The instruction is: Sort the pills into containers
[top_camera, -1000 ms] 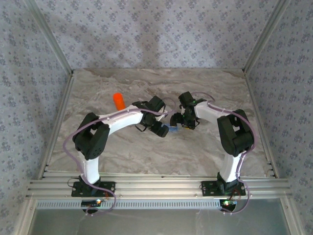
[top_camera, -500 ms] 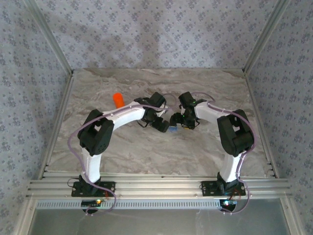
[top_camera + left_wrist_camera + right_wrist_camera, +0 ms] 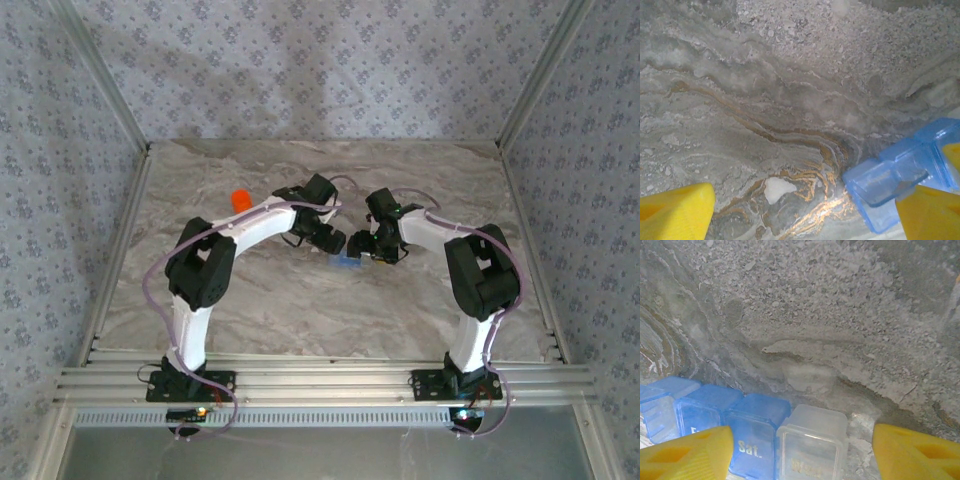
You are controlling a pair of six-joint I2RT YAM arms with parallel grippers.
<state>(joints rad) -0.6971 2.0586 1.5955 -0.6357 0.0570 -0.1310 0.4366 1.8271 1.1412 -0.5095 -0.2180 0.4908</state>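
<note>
The containers are a translucent blue pill box (image 3: 349,263) lying on the marble table between my two grippers. In the left wrist view its end compartment (image 3: 890,180) has its lid open, just inside the right yellow finger (image 3: 930,215). My left gripper (image 3: 805,210) is open over bare marble. A small white fleck (image 3: 777,189) lies between its fingers; I cannot tell whether it is a pill. My right gripper (image 3: 804,445) is open astride the box's other end, over a blue "Sat." compartment (image 3: 752,440) and a clear one (image 3: 812,442). A gap shows beside its right finger (image 3: 915,452).
An orange bottle (image 3: 240,198) stands at the back left, partly behind the left arm (image 3: 255,228). The right arm (image 3: 440,235) bends in from the right. Patterned walls and metal rails (image 3: 320,382) close the table in.
My left arm has moved away from the near edge, its gripper still close beside the pill box. The right gripper has stayed over the box.
</note>
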